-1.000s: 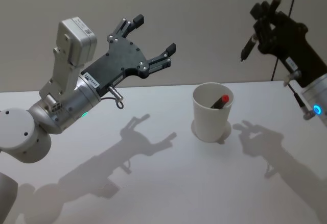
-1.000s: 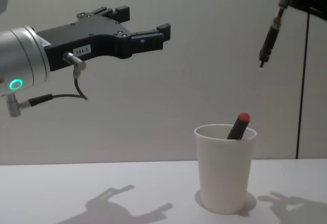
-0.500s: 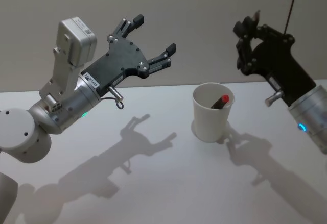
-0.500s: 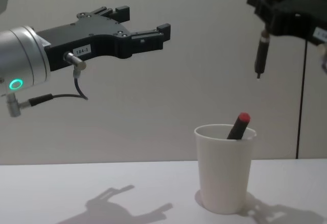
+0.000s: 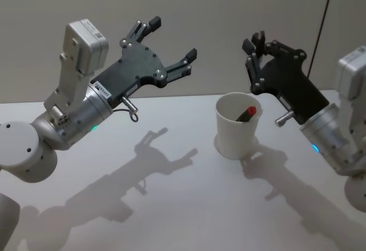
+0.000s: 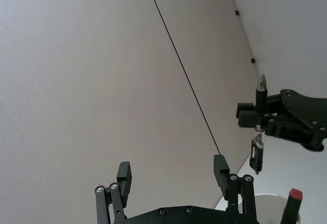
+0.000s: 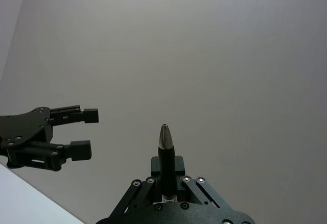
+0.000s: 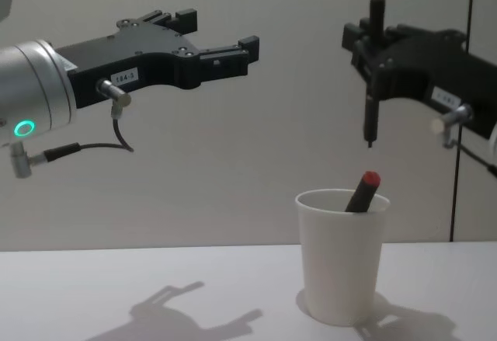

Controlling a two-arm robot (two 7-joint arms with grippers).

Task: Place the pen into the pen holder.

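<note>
Pen (image 8: 372, 85) hangs upright, tip up, clamped in right end effector (image 8: 371, 50), directly above the pen holder (image 8: 341, 255) w/ a clear gap to its rim. Holder stands on the counter (image 5: 171, 205) (already has a red-capped marker (image 8: 363, 191) leaning inside). To do it well: keep pen vertical, centre over the free side of the opening, lower bottom end past the rim before letting go. Left end effector (image 5: 166, 42) is raised well off to the left, fingers spread, idle.

Matt white paper pen holder (image 8: 342, 254); glossy dark plastic pen (image 8: 373, 61) with metallic tip; matt black grippers; smooth white table (image 5: 171, 205).
</note>
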